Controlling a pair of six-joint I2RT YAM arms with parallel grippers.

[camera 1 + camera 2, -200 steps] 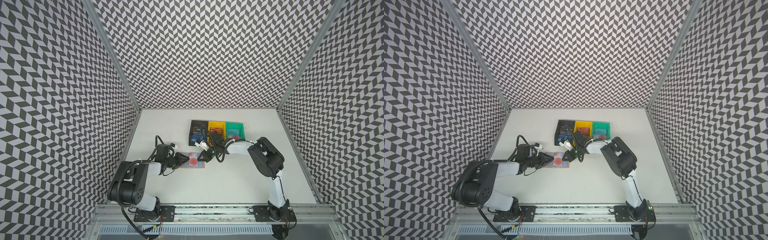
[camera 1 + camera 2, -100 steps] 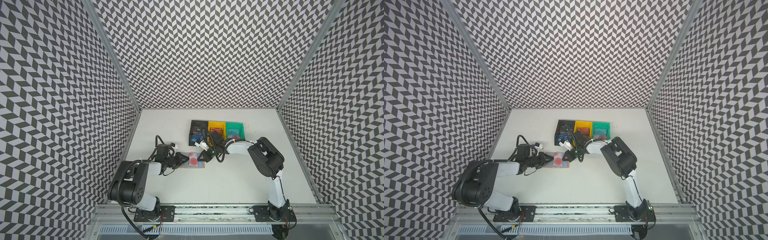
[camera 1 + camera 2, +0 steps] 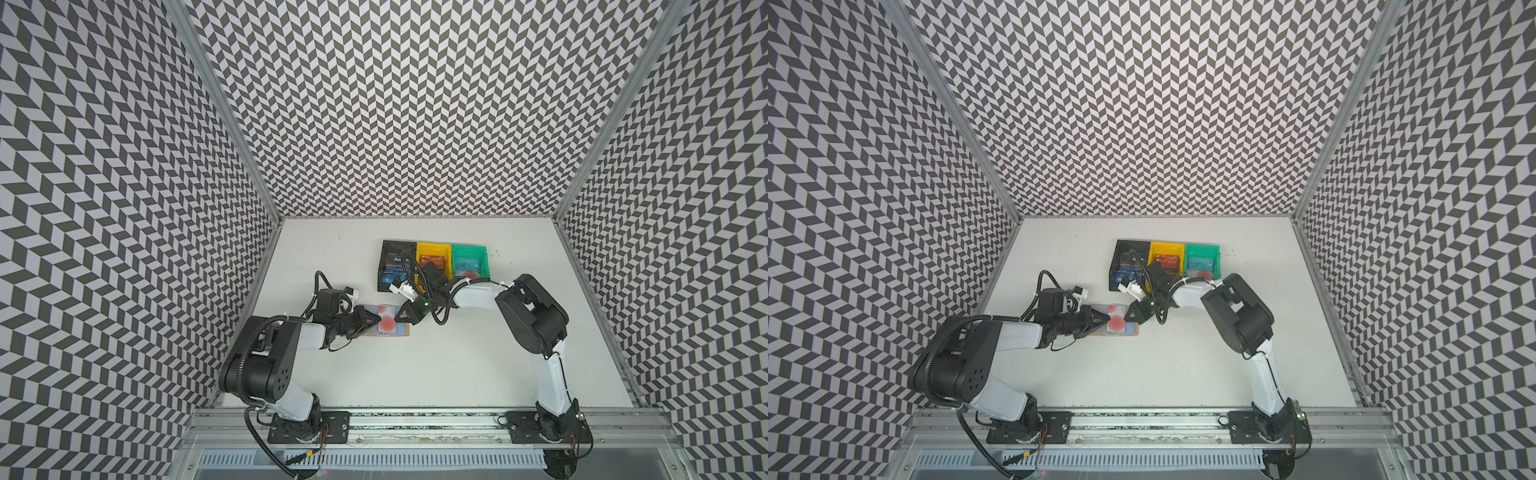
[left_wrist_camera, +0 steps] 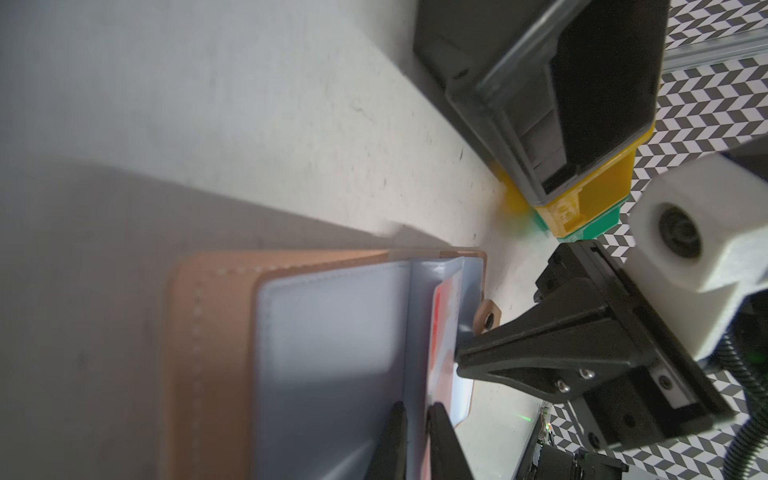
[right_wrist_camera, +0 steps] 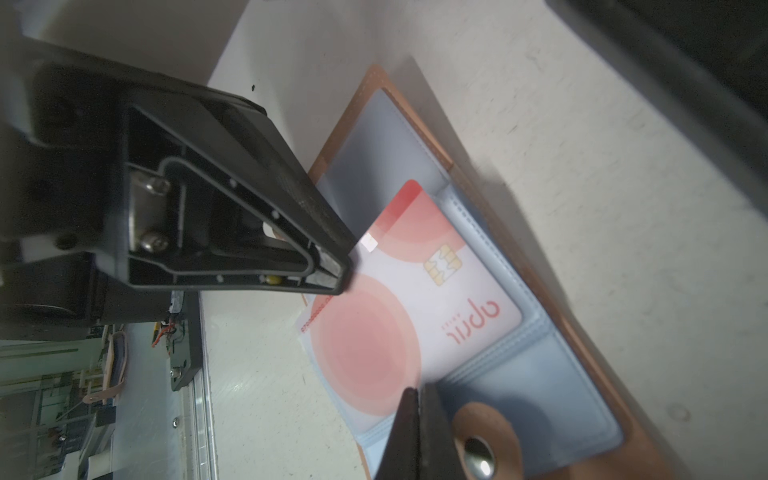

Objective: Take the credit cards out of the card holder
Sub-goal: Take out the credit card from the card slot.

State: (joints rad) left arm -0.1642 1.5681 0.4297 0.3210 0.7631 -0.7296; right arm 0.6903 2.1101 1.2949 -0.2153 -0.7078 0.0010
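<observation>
Left end effector [image 4: 416,407] nearly closed, nipping the red-circled card [image 5: 399,266] half out of the open card holder [image 3: 405,333] on the tabletop [image 3: 415,374].
Its fingers [image 4: 392,440] hide the pinch itself. Right of the holder, the closed right end effector [image 5: 417,392] presses a sleeve page [image 5: 519,374]; its arm masks part of the bins [image 3: 432,248] beyond. Only the left arm visibly shifted, slightly, in the last second.
</observation>
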